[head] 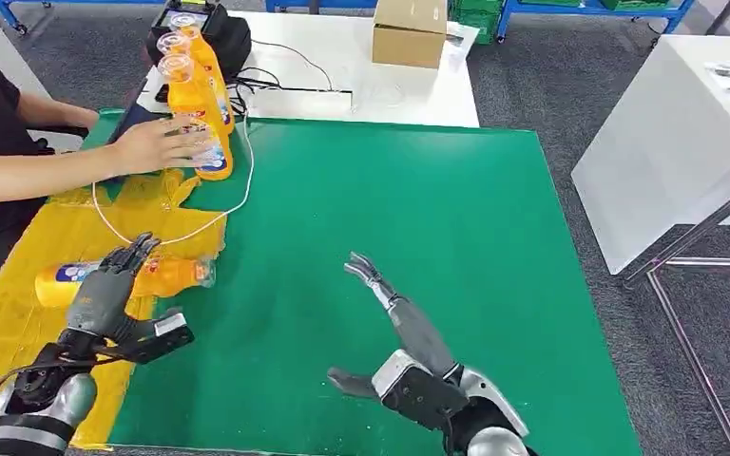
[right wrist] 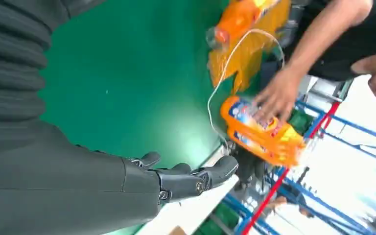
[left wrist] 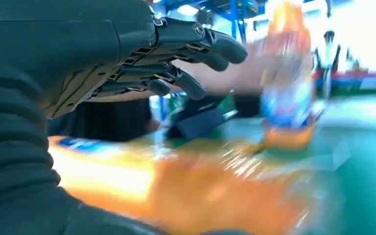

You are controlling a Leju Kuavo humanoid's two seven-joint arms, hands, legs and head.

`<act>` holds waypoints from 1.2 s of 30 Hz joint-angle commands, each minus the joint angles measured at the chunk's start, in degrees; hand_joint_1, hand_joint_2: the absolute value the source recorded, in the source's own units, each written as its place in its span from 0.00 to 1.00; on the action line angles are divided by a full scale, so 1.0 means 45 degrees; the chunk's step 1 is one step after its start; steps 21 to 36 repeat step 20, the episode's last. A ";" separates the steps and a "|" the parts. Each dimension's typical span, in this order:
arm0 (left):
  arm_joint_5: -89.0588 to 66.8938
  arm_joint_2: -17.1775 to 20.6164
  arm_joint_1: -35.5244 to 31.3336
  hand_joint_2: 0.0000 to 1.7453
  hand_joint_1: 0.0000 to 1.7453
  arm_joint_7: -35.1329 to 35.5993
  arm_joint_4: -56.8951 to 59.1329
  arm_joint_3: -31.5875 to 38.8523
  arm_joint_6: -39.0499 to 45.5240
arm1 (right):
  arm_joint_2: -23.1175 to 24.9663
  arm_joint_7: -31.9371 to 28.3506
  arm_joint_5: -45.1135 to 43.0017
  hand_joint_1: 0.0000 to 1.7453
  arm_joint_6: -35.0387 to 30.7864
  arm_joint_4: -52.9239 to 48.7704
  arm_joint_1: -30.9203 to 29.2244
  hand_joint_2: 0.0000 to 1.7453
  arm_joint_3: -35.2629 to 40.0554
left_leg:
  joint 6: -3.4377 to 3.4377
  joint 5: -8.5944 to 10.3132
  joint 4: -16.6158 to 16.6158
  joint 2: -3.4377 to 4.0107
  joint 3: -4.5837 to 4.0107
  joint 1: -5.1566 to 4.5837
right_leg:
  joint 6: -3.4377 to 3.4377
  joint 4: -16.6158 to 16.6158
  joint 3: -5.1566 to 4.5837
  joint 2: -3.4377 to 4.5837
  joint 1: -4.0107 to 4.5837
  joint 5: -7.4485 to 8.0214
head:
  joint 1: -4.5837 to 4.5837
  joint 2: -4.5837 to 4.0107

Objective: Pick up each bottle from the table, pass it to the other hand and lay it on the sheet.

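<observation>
One bottle (head: 128, 277) lies flat on the yellow sheet (head: 19, 313), cap toward the green mat (head: 418, 237). The left hand (head: 105, 290) is over it, fingers spread and only a little bent. In the left wrist view the fingers (left wrist: 176, 54) stand above the blurred orange body, so I judge it holds nothing, but contact from under the palm I cannot tell. The right hand (head: 394, 328) is well apart, over the bare mat, fingers stretched out and apart, nothing in it.

Three upright bottles (head: 195, 104) stand close together at the far left of the mat, and a person's hand (head: 157, 144) rests on the nearest one.

Risks, as I judge them:
- The lying bottle is round and can roll. If the left hand touches it while going away, it may roll off the sheet onto the mat, esp. toward the cap side.
- The sheet looks thin and wrinkled; fingers can catch it and drag it w/ the bottle.
- A white cable (head: 219, 214) runs in a loop from the upright bottles over the sheet's edge, near the left hand. A finger can hook it and pull.
- Next pick is beside the person's hand, so a reach now may hit it, or tip the standing bottles, bc they stand touching each other.
</observation>
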 commanded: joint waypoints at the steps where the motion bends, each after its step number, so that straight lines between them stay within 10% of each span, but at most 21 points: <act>1: 0.6626 -0.2841 0.1501 0.00 0.00 -0.1778 -0.6729 0.2332 -0.3750 | 0.1258 -0.2209 0.0390 0.00 -0.0886 -0.1860 0.1370 0.00 -0.1154 | 0.0024 -0.0004 0.0011 -0.0016 -0.0032 -0.0012 | -0.0029 0.0006 0.0005 -0.0027 -0.0002 -0.0012 | 0.0000 0.0000; 36: 0.8692 -0.3622 0.3881 0.00 0.00 -0.2864 -0.9593 -0.0655 -0.6100 | 0.1771 -0.3352 0.1720 0.00 -0.1438 -0.3372 0.2522 0.00 -0.1777 | 0.0030 -0.0026 -0.0022 -0.0006 0.0032 -0.0030 | -0.0058 -0.0024 -0.0059 -0.0020 -0.0015 -0.0027 | 0.0000 0.0000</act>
